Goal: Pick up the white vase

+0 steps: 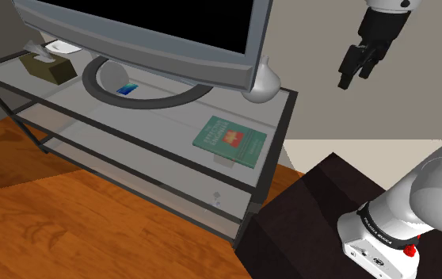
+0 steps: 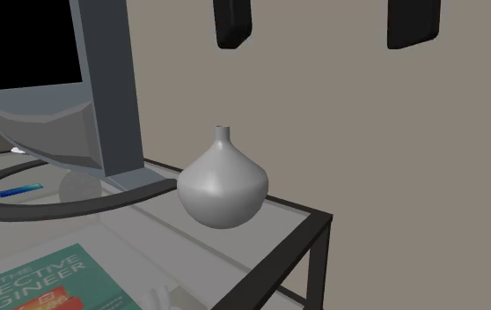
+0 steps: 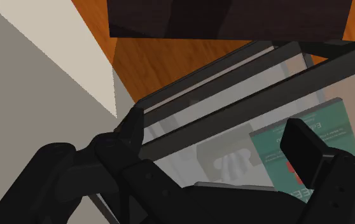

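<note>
- White vase (image 1: 261, 82) stands at the far corner of the glass tabletop (image 1: 172, 127), a little right of centre in the upper half of the shoulder view, tucked just under the television's (image 1: 132, 24) lower corner. The tool (image 1: 355, 75) hangs in the upper right of the frame, off the tabletop's edge and well apart from the vase, holding nothing. I judge this to be the approach step, with no grasp yet made.
- Also on the tabletop in that view are a green book (image 1: 230, 141) at frame centre, a small blue object (image 1: 127, 89) inside the television's curved base (image 1: 144, 97), and a tissue box (image 1: 49, 67) at the upper left.
- In the second exterior view the vase (image 2: 223, 185) sits at frame centre, upright, with a bulbous body and a thin neck. The tool (image 2: 323, 40) is at the top edge with its fingers (image 2: 233, 22) spread wide. One hangs roughly over the neck, the other far towards the right of the frame.
- The television (image 2: 50, 88) rises just beside the vase on the frame's left. The next move probably calls for shifting across, then descending so the fingers straddle the vase without striking that screen edge. The round body may slip, so the neck looks the surer hold.
- In the wrist view the tool (image 3: 217, 137) is wide, with the tabletop's dark frame (image 3: 233, 70) and the book (image 3: 310, 153) beyond it.
</note>
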Robot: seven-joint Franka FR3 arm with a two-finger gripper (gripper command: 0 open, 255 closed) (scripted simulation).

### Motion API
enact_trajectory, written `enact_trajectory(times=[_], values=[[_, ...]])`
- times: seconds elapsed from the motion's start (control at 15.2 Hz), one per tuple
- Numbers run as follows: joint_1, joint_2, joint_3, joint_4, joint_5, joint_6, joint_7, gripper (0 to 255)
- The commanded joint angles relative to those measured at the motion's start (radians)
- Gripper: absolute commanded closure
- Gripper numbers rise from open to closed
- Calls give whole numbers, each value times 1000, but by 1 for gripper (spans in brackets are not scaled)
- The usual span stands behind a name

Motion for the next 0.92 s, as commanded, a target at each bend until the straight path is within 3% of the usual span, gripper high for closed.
enact_trajectory(times=[0.0,0.46,0.86], values=[[0,0,0,0,0,0,0,0],[7,272,-47,136,16,160,-29,0],[16,505,-83,300,54,246,-67,0]])
